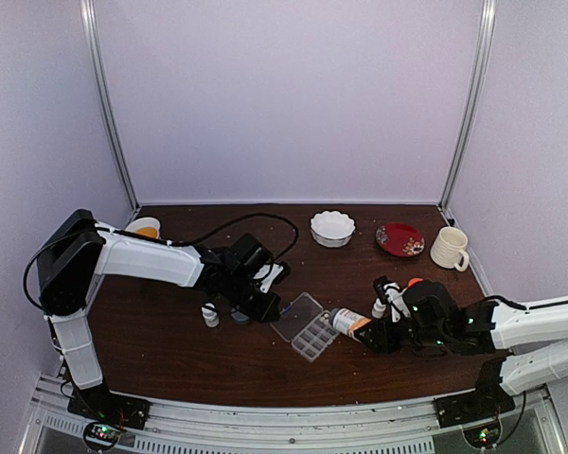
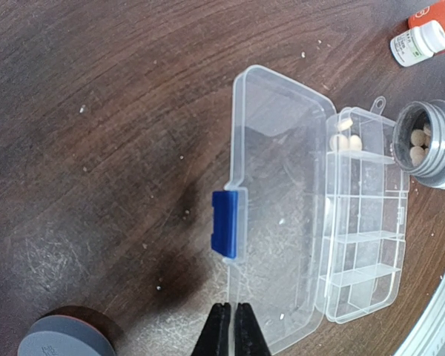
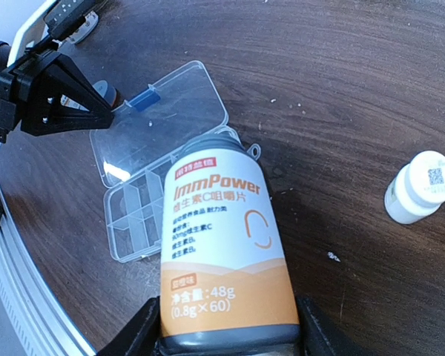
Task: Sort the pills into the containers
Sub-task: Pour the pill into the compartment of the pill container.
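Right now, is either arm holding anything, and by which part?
The right jaws hold the orange-and-white bottle by its base end, tipped sideways. The left jaws are shut on the edge of the organizer box's lid.

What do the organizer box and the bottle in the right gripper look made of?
The organizer box: clear glossy plastic; the grain of the table shows through its lid. The bottle: glossy printed white-and-orange label over a grey body whose rim looks metallic, though it could be plastic.

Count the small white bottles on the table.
2: one white bottle near the left gripper, another beside the orange bottle in the right gripper; arms may hide more.
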